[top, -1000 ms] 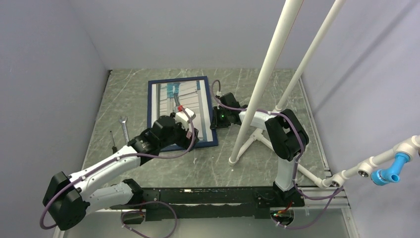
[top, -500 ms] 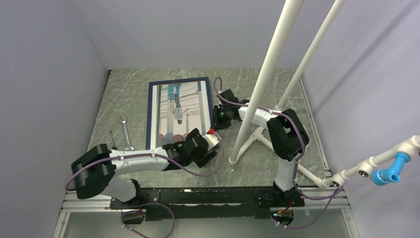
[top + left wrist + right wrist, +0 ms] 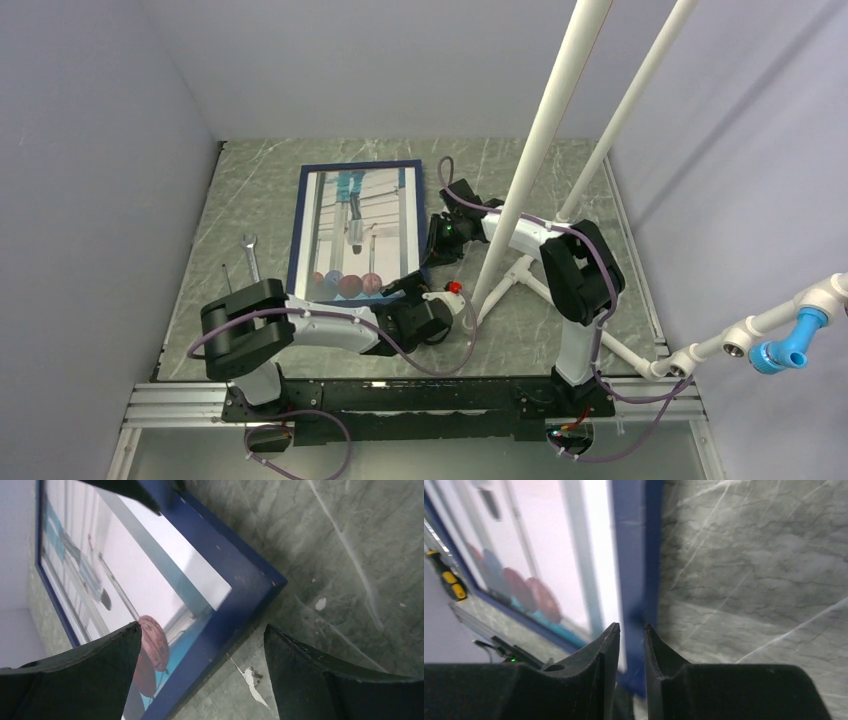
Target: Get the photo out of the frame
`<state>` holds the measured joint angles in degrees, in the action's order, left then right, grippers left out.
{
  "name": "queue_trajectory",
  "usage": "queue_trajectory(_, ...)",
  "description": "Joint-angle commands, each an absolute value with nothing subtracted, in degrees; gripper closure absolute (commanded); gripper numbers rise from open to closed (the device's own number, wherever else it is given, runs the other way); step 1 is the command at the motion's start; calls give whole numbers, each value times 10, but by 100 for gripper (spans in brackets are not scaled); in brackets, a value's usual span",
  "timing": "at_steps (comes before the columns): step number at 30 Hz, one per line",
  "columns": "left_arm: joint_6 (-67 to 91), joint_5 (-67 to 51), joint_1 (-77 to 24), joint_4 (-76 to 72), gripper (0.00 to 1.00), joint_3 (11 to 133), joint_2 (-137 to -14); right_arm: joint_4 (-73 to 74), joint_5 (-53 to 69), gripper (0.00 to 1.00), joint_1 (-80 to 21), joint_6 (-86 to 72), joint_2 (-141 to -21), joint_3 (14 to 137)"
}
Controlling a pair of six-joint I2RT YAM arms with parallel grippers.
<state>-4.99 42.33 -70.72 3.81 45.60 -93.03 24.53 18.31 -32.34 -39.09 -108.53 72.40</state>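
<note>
wrench (image 3: pixel 252 260) | screwdriver (image 3: pixel 226 277) just left of it | both on table (image 3: pixel 255 185)

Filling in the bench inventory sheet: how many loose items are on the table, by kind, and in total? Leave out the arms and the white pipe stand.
picture frame: 1
photo: 1
wrench: 1
screwdriver: 1
Total: 4

Grey marbled tabletop (image 3: pixel 250 190) (pale veins), lilac walls (image 3: pixel 380 60)
</note>
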Motion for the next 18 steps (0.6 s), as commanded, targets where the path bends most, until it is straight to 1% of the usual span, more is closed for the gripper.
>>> queue_trajectory(1, -91, 488, -729, -31, 6, 460, -949, 229, 220, 100, -320, -439, -1027, 744)
queue_trajectory(4, -104, 515, -730, -48, 7, 461, -966, 231, 220, 100, -319, -446, -1022, 747)
queue_trajectory(7, -139, 529, -730, -97, 13, 453, -982, 229, 227, 100, -320, -451, -1021, 749)
queue_trajectory(9, -144, 544, -730, -109, 19, 452, -986, 221, 234, 100, -319, -444, -1019, 746)
queue_trajectory(11, -112, 517, -729, -90, 21, 439, -951, 213, 242, 100, -314, -415, -1020, 746)
queue_trajectory(12, -90, 487, -729, -76, 19, 430, -923, 222, 239, 97, -313, -389, -1024, 756)
queue_trajectory(14, -46, 430, -728, -54, 13, 404, -864, 265, 210, 48, -314, -332, -1036, 781)
queue_trajectory(15, -23, 404, -727, -45, 10, 391, -824, 272, 196, 34, -315, -309, -1039, 784)
queue_trajectory(16, -7, 381, -724, -32, 8, 379, -796, 271, 190, 25, -316, -292, -1039, 784)
queue_trajectory(17, 24, 360, -719, -19, 8, 371, -771, 269, 179, 21, -315, -282, -1038, 780)
queue_trajectory(18, 43, 340, -712, -7, 7, 363, -747, 263, 163, 9, -315, -273, -1035, 777)
